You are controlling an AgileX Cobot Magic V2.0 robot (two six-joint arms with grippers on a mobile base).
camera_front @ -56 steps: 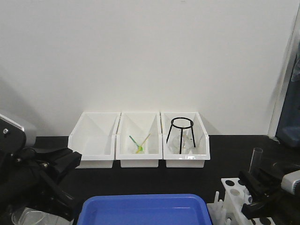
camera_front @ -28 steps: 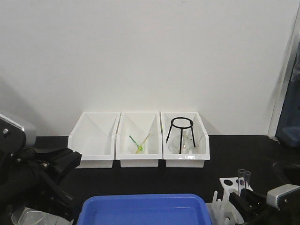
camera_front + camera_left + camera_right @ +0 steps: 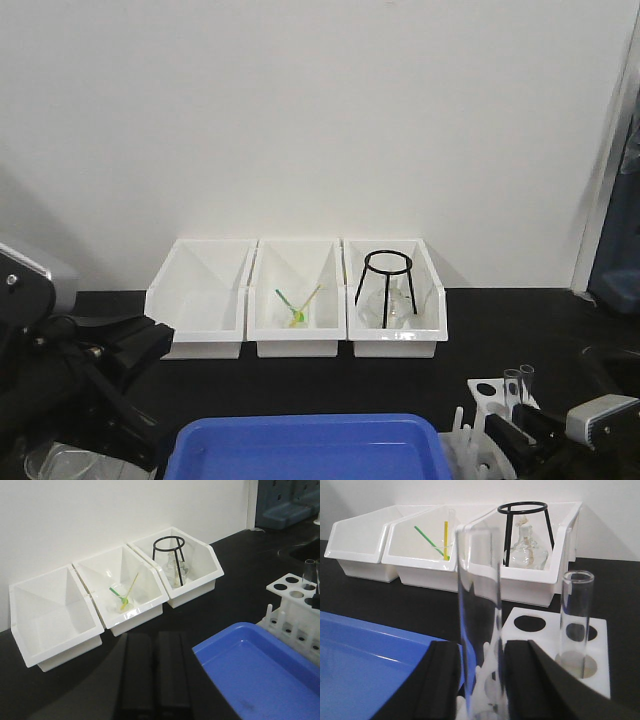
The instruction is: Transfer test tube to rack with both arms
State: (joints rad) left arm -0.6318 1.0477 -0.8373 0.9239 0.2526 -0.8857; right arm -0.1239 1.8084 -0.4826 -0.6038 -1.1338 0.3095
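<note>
The right gripper point(image 3: 481, 670) is releasing the test tube point(image 3: 479, 595) upright at the rack point(image 3: 600, 650), seating apparently near complete; the left gripper point(image 3: 154, 672) sits closed and empty.

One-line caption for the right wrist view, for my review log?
Right end effector releases a clear test tube upright at the white rack, beside a second tube already seated.

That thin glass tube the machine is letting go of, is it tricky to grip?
Probably slippery: the test tube is smooth clear glass being released by the right end effector. Likely fragile, since its wall looks thin. Laid flat, its round body would probably roll.
</note>
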